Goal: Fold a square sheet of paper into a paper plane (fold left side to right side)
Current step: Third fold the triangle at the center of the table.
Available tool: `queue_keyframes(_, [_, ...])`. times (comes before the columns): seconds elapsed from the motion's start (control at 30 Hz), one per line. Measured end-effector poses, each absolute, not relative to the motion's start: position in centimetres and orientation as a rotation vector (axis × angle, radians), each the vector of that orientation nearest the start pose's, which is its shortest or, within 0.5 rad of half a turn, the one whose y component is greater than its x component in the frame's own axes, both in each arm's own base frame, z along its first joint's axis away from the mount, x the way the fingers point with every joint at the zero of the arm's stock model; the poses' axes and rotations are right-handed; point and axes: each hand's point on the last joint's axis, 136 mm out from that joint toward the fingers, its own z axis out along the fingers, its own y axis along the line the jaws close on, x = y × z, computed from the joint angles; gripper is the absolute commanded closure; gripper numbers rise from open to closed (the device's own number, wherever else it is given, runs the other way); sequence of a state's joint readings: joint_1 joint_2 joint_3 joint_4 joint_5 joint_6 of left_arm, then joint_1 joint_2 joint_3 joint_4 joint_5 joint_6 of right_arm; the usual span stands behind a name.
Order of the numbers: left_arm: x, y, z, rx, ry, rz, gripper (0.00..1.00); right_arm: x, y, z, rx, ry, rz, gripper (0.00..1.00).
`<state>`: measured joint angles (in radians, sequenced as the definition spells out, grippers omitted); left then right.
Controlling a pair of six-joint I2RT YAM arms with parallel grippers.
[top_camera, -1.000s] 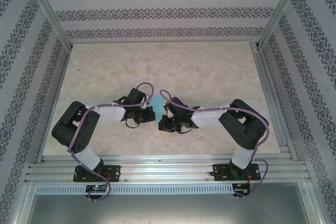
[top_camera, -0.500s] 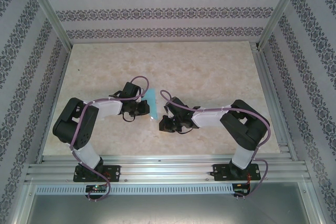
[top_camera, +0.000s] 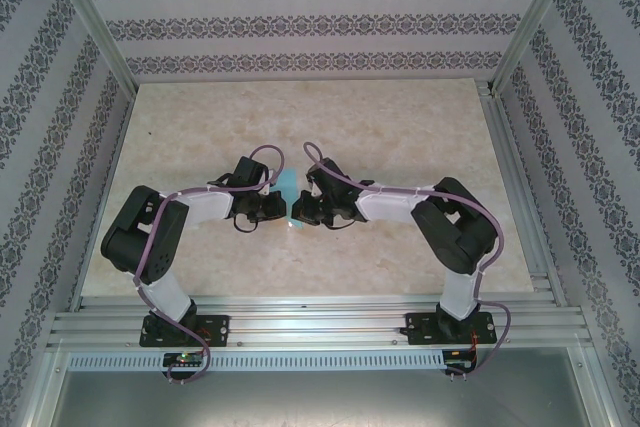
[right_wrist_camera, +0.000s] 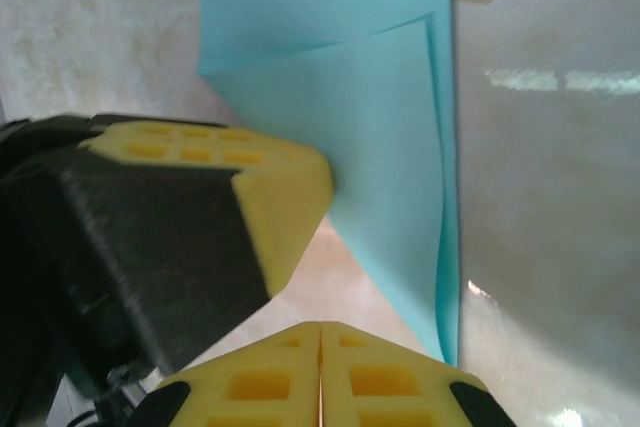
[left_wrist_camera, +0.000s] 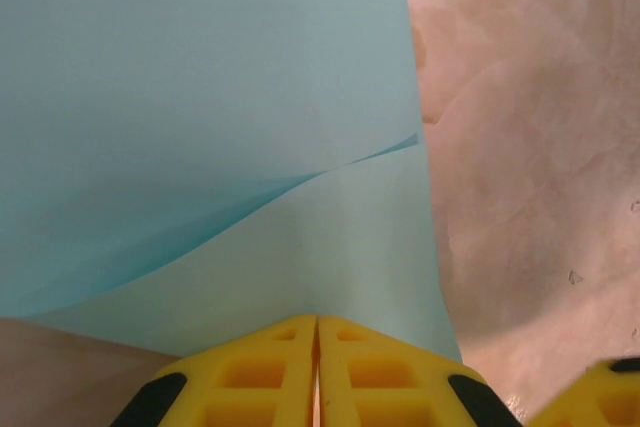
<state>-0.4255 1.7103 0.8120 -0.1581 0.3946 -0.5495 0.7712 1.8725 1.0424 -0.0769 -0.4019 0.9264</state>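
Observation:
The square sheet of paper (top_camera: 286,187) is light blue and shows as a narrow strip between the two grippers near the table's middle. In the left wrist view the sheet (left_wrist_camera: 200,97) is doubled over in a loose curve, its upper layer lifted off the lower one. My left gripper (left_wrist_camera: 317,319) is shut on the sheet's near edge, with its yellow fingers (left_wrist_camera: 250,377) pressed together. My right gripper (right_wrist_camera: 320,327) is shut with nothing between its pads, just short of the folded sheet (right_wrist_camera: 380,147). From above, the left gripper (top_camera: 274,205) and right gripper (top_camera: 298,210) almost touch.
The marbled beige table (top_camera: 400,127) stretches behind and to both sides. Patterned walls and aluminium frame posts (top_camera: 90,17) enclose it. A yellow finger of the left gripper (right_wrist_camera: 250,177) sits close to the right gripper's left side.
The right gripper has moved left and a little farther back, up against the paper. A second ago the left gripper shifted left, uncovering more of the sheet, and has since held still.

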Motion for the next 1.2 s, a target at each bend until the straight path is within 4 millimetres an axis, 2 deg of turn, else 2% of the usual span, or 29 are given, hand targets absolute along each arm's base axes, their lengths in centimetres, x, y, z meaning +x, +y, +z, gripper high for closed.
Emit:
queue_keyframes(0.13, [31.0,-21.3,1.8,-0.026,2.758,-0.827,0.92,28.0,36.6,2.9,0.055,2.836,1.075,0.92])
queue_keyframes(0.43, [31.0,-21.5,1.8,-0.021,2.757,-0.841,0.91,27.4,36.1,1.4,0.081,2.897,1.025,0.93])
queue_keyframes(0.83, [31.1,-21.4,2.1,-0.005,2.771,-0.826,0.83,27.2,35.7,1.2,0.059,2.922,0.967,0.96])
queue_keyframes(1.2, [32.1,-19.6,1.9,-0.032,2.772,-0.796,0.84,27.1,35.7,1.1,0.065,2.925,0.968,0.97])
